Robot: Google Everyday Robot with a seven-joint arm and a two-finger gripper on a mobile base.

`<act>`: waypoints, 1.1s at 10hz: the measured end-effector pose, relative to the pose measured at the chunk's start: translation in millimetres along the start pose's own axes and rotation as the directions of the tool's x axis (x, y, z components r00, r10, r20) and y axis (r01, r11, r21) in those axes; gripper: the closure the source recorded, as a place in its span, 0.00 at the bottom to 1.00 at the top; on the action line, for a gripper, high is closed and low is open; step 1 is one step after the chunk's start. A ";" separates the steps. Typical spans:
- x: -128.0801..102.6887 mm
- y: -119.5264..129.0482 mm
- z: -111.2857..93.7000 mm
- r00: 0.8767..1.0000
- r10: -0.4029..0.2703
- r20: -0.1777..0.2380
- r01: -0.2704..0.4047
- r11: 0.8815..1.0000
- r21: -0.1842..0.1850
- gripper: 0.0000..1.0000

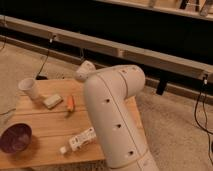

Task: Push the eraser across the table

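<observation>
Wooden and honey-coloured, the table (47, 131) sits low on the carpet with a few small things on top. There is a white cup (29, 89) at the far left corner, a pale cream block (52, 101) near it, and a little orange stick (70, 103) just beside the block. A purple bowl (15, 137) sits at the near left edge, and a white bottle (79, 140) lies on its side close to the front.

The big white robot arm (115, 120) fills the middle of the view and covers the right part of the table. The gripper is hidden behind that arm, down past the round joint at the top, so it cannot be seen. Its fingers are almost closed, and I cannot tell if they hold anything.

The black eraser does not show anywhere. It is most likely on the covered part of the table, behind the arm.

To do the push well, I think the almost closed fingers should come down low, right next to one long side of the eraser, and touch it flat. Then they should slide slowly in one straight line over the wood. The push should stay away from the orange stick and the bottle, and it should stop before the table edge so the eraser does not drop off.
</observation>
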 end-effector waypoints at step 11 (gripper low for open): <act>-36.5 9.0 7.9 0.998 -0.011 0.060 0.010 1.000 0.027 0.94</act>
